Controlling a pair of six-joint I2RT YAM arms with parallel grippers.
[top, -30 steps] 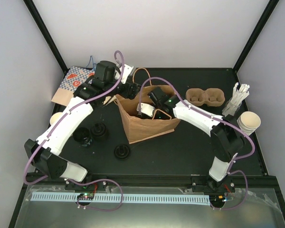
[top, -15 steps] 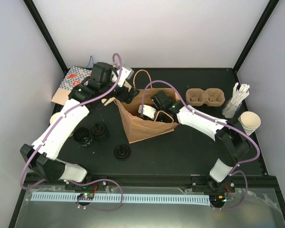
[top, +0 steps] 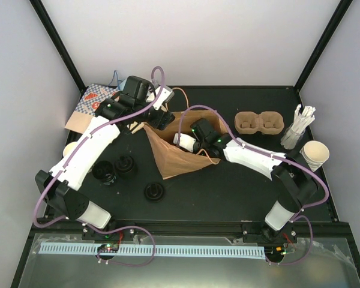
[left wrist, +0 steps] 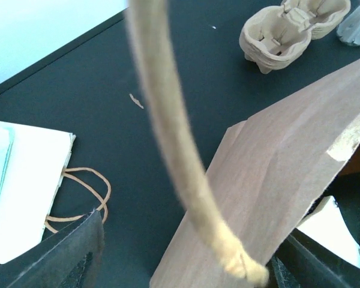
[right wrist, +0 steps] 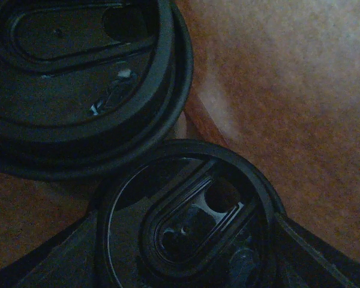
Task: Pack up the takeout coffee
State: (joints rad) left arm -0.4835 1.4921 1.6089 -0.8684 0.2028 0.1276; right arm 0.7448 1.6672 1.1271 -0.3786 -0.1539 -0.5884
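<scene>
Now, top view: the brown bag (top: 177, 159) has slumped flatter and leans left compared with a second ago, and its mouth is narrower. The right gripper (top: 183, 141) has barely moved inside it. The left gripper (top: 161, 115) sits at the bag's back rim, barely shifted. The carrier (top: 259, 123) is on the tabletop (top: 228, 192) right of the bag. The loose lids (top: 154, 191) and cup stack (top: 315, 155) are outside it too.

Left wrist: fingers (left wrist: 66, 258) wide, the handle cord (left wrist: 168, 120) runs between them, not pinched.

Right wrist: fingers (right wrist: 312, 252) bracket a lidded cup (right wrist: 192, 228), seemingly gripping it. It is just beside a second lidded cup (right wrist: 78, 78) inside the bag.

Likely meaning: cups are going in without the carrier, and the sagging bag could hamper the release.
</scene>
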